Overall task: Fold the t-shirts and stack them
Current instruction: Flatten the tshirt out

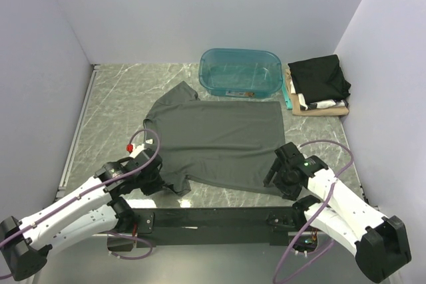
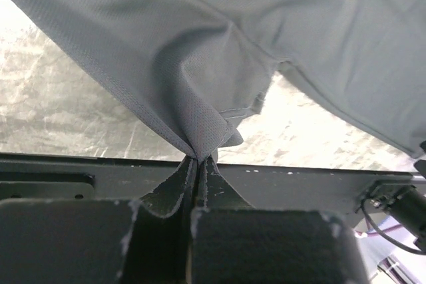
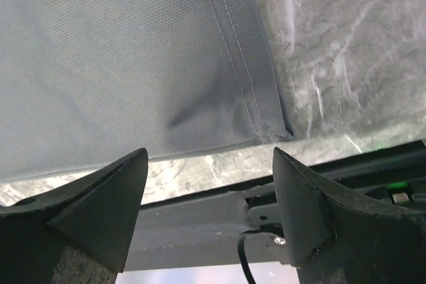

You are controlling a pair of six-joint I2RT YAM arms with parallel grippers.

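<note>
The charcoal-grey t-shirt (image 1: 219, 138) is spread out flat on the surface (image 1: 113, 104). It looks like the first fold is only being set up, since nothing on this one is folded yet.

A pinch of the shirt's edge is clamped in the left claw (image 2: 200, 159), with the fingers pressed tight together on the cloth. The fabric is tented up from that pinch, so that bit seems to be lifted slightly off the surface.

The right claw (image 3: 210, 156) is held with its fingers wide apart and nothing between them. A corner of the shirt, double stitching and all, is laid flat just ahead of the tips and isn't touched, as far as can be seen.

So the matching grab is probably what's called for next. The right claw would need to be eased forward and down onto that corner, then closed. Thin cloth lying flat is easily shoved away instead of pinched, so care is needed.

Well beyond the right claw, a stack of finished shirts (image 1: 319, 88) is parked, topped by a black one. The teal tub (image 1: 239, 71) is sat past the shirt's far edge.
</note>
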